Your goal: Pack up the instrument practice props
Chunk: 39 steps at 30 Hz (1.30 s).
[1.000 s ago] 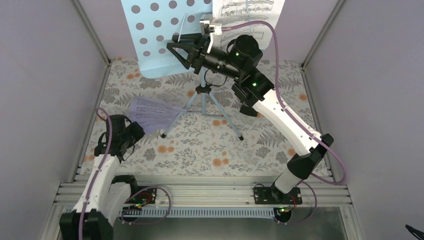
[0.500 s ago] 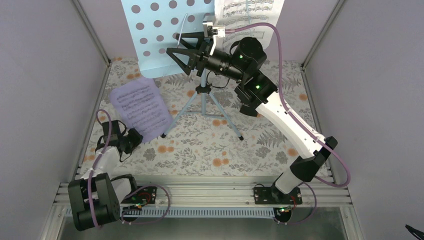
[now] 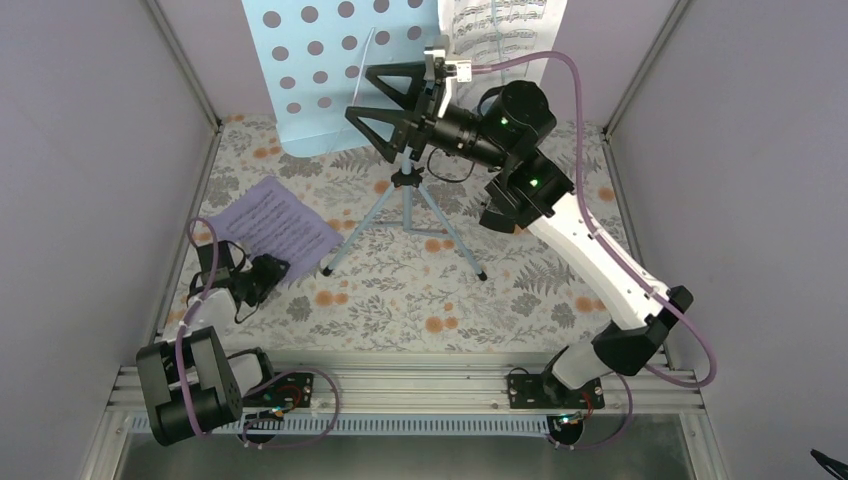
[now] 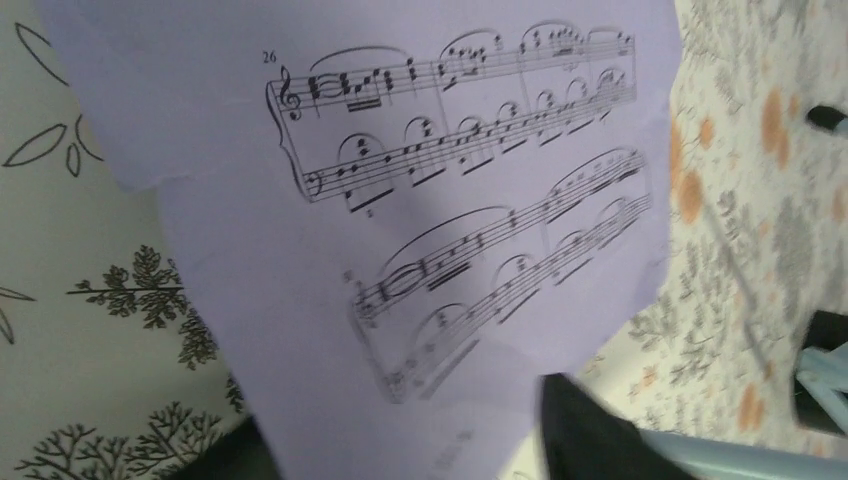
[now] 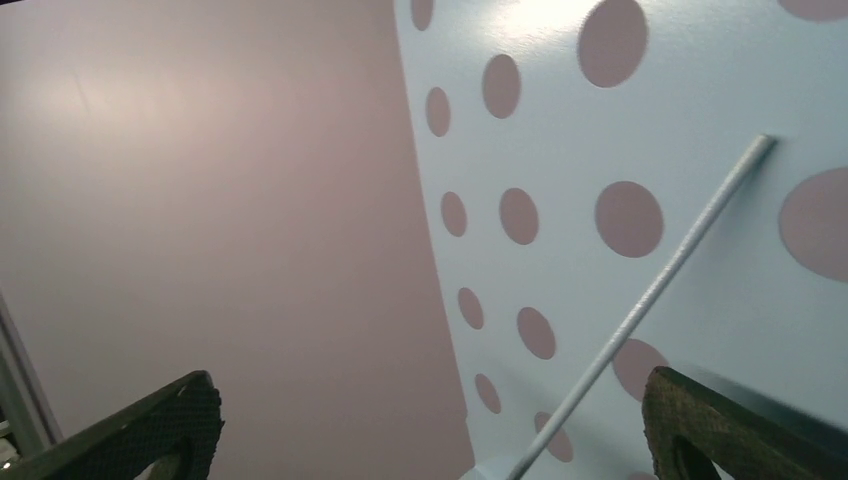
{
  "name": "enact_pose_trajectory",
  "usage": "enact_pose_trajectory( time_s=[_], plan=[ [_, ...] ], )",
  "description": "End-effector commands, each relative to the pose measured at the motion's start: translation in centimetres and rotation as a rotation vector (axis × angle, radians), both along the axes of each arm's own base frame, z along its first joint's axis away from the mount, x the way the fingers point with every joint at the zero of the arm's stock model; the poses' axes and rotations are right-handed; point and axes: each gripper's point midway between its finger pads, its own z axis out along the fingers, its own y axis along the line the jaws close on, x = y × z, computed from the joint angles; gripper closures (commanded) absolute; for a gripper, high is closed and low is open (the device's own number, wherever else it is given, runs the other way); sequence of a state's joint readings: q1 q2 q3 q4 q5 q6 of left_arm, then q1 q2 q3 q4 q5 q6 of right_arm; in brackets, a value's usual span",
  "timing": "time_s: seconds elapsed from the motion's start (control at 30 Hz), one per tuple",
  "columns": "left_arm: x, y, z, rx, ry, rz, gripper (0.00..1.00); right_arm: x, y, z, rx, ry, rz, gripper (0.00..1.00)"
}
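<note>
The lavender page (image 3: 272,222) lies flat at left centre: light, limp and easily creased, best pinched at its near corner by the left gripper (image 3: 266,272). Those jaws are not gripping it. The right gripper (image 3: 358,90) gapes wide before the top-heavy stand (image 3: 298,65) at the top.

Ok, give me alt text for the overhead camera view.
Seen from above, the right gripper, wide open, faces a blue perforated music stand beside a white score. A lavender score lies on the floral table by the left gripper.
</note>
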State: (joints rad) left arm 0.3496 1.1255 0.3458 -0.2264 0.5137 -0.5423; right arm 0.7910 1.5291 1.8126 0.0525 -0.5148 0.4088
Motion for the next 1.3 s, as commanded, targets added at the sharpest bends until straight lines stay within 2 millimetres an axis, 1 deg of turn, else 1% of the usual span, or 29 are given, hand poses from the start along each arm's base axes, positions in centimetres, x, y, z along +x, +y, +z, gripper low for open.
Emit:
enact_pose_trajectory(
  time_s=[0.0,0.03,0.07,0.1,0.2,0.23,0.27,0.3,0.37,0.4,0.47,0.57,0.63,0.67,0.73,0.8,0.9,1.0,1.07,1.17,1.27],
  plan=[
    [1.5,0.4,2.6,0.002,-0.084,-0.011,0.25,-3.1,-1.3,1.4,0.006,-0.079,0.068,0.00],
    [1.6,0.7,3.1,0.014,-0.085,-0.002,0.12,-3.7,-1.6,1.5,0.000,-0.094,0.085,0.00],
    [1.8,1.1,3.8,0.033,-0.094,0.009,0.03,-4.4,-1.8,1.4,-0.010,-0.104,0.104,0.00],
    [2.0,1.5,4.5,0.054,-0.101,0.019,0.00,-4.9,-2.0,1.4,-0.019,-0.114,0.119,0.00],
    [2.2,3.1,6.6,0.134,-0.114,0.073,0.00,-6.3,-2.9,0.9,-0.054,-0.134,0.134,0.00],
    [2.2,3.7,7.5,0.164,-0.124,0.097,0.00,-6.4,-3.4,0.7,-0.066,-0.135,0.112,0.00],
    [2.1,4.2,8.4,0.193,-0.138,0.118,0.00,-6.3,-3.9,0.4,-0.078,-0.129,0.071,0.00],
    [2.2,4.7,9.9,0.226,-0.165,0.136,0.00,-5.9,-4.7,0.0,-0.088,-0.117,0.012,0.00],
    [1.9,5.5,12.0,0.286,-0.203,0.168,0.00,-4.8,-6.7,-1.2,-0.101,-0.084,-0.125,0.00],
    [1.9,5.9,13.7,0.320,-0.235,0.182,0.00,-4.5,-7.8,-1.9,-0.106,-0.076,-0.188,0.00],
    [1.6,6.2,16.2,0.366,-0.283,0.191,0.00,-4.0,-10.0,-4.2,-0.122,-0.050,-0.307,0.00],
    [1.4,6.1,18.9,0.404,-0.340,0.174,0.00,-3.2,-13.2,-8.8,-0.148,0.000,-0.466,0.00],
    [1.5,5.7,20.2,0.410,-0.375,0.149,0.00,-2.2,-14.6,-13.3,-0.193,0.052,-0.557,0.00],
    [1.5,5.5,20.7,0.412,-0.391,0.135,0.00,-1.6,-14.9,-15.8,-0.226,0.070,-0.594,0.00],
    [1.6,4.8,21.5,0.406,-0.422,0.100,0.00,-0.4,-15.1,-21.0,-0.311,0.107,-0.637,0.02],
    [1.7,4.1,22.1,0.396,-0.446,0.059,0.00,0.7,-14.6,-25.2,-0.387,0.130,-0.647,0.03],
    [1.6,3.1,22.8,0.383,-0.480,0.008,0.00,2.6,-13.8,-29.5,-0.465,0.151,-0.652,0.07],
    [1.3,2.8,23.2,0.389,-0.493,-0.012,0.00,4.8,-12.8,-31.6,-0.518,0.132,-0.663,0.09],
    [1.1,2.6,23.3,0.392,-0.494,-0.023,0.00,6.4,-11.9,-32.7,-0.565,0.119,-0.660,0.13],
    [1.0,2.5,23.1,0.396,-0.485,-0.037,0.00,8.4,-10.8,-33.7,-0.626,0.098,-0.656,0.17],
    [1.1,2.5,22.6,0.393,-0.473,-0.043,0.00,9.9,-10.0,-34.3,-0.670,0.063,-0.650,0.22]
  ],
)
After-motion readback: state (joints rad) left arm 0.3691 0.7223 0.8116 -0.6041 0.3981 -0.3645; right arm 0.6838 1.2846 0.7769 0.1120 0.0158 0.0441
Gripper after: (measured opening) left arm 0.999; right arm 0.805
